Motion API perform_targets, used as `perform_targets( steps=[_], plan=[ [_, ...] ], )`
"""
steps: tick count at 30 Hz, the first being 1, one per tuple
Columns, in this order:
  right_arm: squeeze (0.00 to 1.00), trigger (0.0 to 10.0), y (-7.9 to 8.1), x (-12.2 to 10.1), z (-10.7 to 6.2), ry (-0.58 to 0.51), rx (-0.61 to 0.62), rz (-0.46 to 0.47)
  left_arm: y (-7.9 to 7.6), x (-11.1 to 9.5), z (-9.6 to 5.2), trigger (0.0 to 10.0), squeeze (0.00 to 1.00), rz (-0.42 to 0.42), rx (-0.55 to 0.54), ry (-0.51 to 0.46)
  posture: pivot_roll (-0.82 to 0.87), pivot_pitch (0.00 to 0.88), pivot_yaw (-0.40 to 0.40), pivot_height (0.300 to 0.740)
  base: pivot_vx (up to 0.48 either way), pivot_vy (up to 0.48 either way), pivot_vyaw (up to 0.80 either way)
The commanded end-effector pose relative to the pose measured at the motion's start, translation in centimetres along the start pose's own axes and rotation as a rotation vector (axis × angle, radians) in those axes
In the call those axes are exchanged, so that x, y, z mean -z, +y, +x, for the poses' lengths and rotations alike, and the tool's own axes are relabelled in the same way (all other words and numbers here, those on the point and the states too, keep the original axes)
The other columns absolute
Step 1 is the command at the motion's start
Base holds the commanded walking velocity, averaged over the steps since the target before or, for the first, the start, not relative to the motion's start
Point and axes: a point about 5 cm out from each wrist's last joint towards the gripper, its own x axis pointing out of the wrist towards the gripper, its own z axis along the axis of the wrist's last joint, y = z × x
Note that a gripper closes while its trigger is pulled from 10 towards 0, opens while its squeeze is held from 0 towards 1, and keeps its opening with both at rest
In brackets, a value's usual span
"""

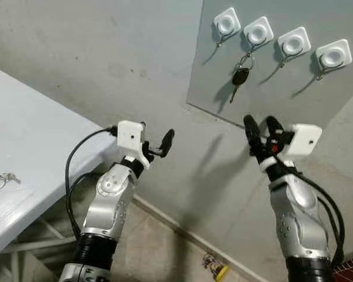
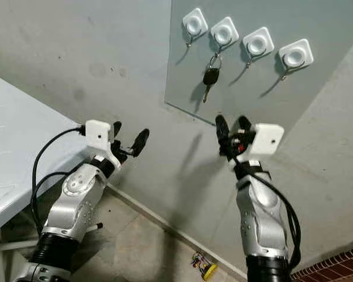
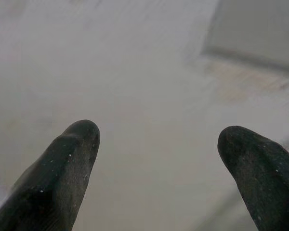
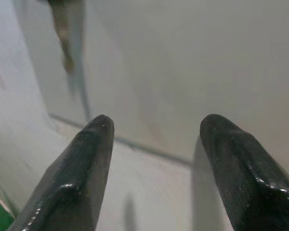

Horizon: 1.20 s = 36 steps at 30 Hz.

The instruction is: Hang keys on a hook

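Four white hooks sit in a row on a grey wall panel (image 1: 282, 88). A black-headed key (image 1: 240, 77) hangs from the second hook (image 1: 258, 31) on a metal ring. My right gripper (image 1: 262, 126) is raised just below the panel, a little right of the key, open and holding nothing. In the right wrist view the key (image 4: 62, 29) is a blur past the open fingertips (image 4: 94, 144). My left gripper (image 1: 157, 140) is held up in front of the bare wall, open and holding nothing. A second key ring (image 1: 1, 180) lies on the white table (image 1: 41, 135) at far left.
The white table's edge runs beside my left arm, with its frame legs below. A small yellow and green object (image 1: 215, 268) lies on the floor by the wall base. Red brick (image 1: 350, 274) shows at the lower right corner.
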Motion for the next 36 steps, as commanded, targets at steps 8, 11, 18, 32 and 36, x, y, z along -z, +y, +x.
perform_targets(
  steps=[8,11,18,32,36],
  plan=[
    [1.0,10.0,-3.1,3.9,-3.3,0.128,0.131,-0.056,2.0,3.4,-0.8,10.0,0.0,-0.014,-0.117,0.098,0.05,0.064,-0.033,0.74,0.0,0.0,0.0],
    [0.0,10.0,-3.7,5.2,-4.5,0.168,0.169,-0.076,2.4,4.5,-1.3,10.0,0.0,-0.043,-0.12,0.118,0.04,0.063,-0.024,0.74,0.0,0.0,0.0],
    [0.0,10.0,-4.3,6.8,-6.1,0.217,0.205,-0.114,3.1,5.5,-2.0,10.0,0.0,-0.062,-0.146,0.12,0.02,0.064,-0.012,0.74,0.0,0.0,0.0],
    [0.0,10.0,-5.2,7.9,-7.6,0.232,0.245,-0.205,2.6,6.0,-2.4,10.0,0.0,-0.047,-0.095,0.07,0.01,0.067,-0.004,0.74,0.0,0.0,0.0],
    [0.0,10.0,-5.0,7.6,-7.2,0.214,0.226,-0.227,2.2,5.9,-2.3,10.0,0.0,-0.037,-0.082,0.055,0.02,0.067,-0.009,0.74,0.0,0.0,0.2]
  ],
)
